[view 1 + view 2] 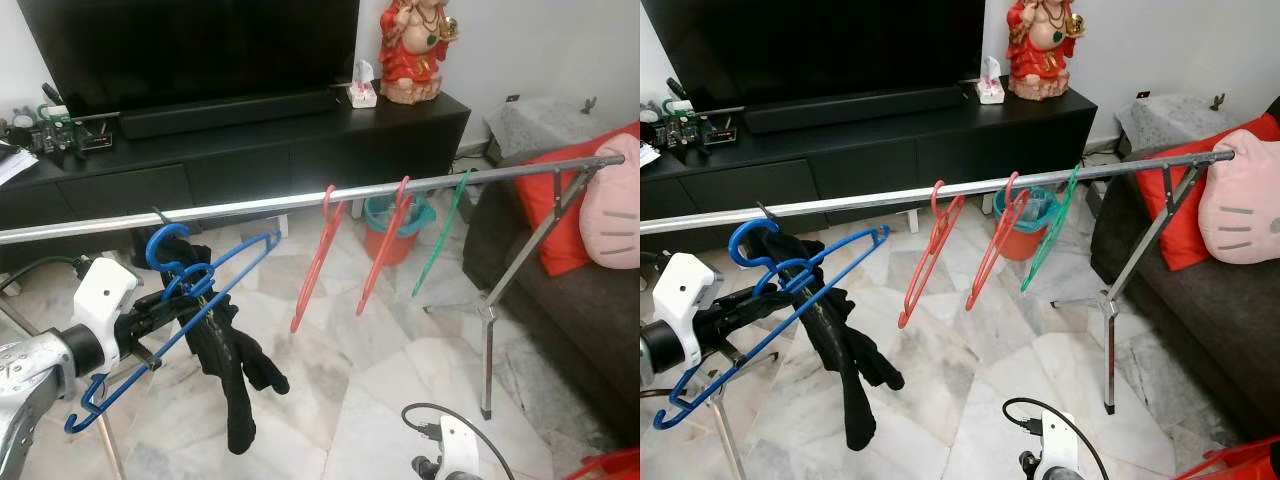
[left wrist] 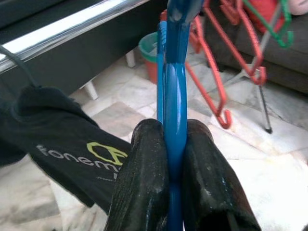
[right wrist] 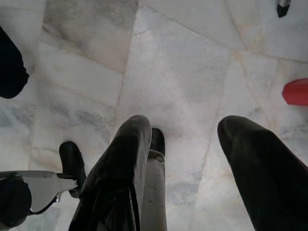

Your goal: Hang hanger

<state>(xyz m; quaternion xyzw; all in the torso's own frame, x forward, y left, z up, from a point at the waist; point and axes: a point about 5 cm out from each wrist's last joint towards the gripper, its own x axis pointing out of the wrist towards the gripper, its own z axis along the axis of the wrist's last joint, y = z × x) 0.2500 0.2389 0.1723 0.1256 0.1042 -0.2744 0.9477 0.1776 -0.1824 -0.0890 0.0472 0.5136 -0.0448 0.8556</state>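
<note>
My left gripper point(image 2: 174, 178) is shut on a blue hanger point(image 1: 215, 285), holding it tilted just below the silver rail point(image 1: 300, 203). The hanger's hook point(image 1: 163, 246) sits close under the rail at its left part, and I cannot tell whether it touches. A black garment point(image 1: 228, 355) hangs from the rail right behind the blue hanger. Further right on the rail hang two red hangers point(image 1: 318, 262) point(image 1: 385, 245) and a green hanger point(image 1: 443, 232). My right gripper point(image 3: 187, 159) hangs low over the marble floor, open, with nothing between its fingers.
The rack's leg point(image 1: 487, 335) stands at the right, beside a dark sofa point(image 1: 560, 300) with a red cushion point(image 1: 545, 200) and a pink one point(image 1: 612, 215). A black TV console point(image 1: 250, 150) runs behind the rail. A teal and red bucket point(image 1: 395, 225) stands on the floor.
</note>
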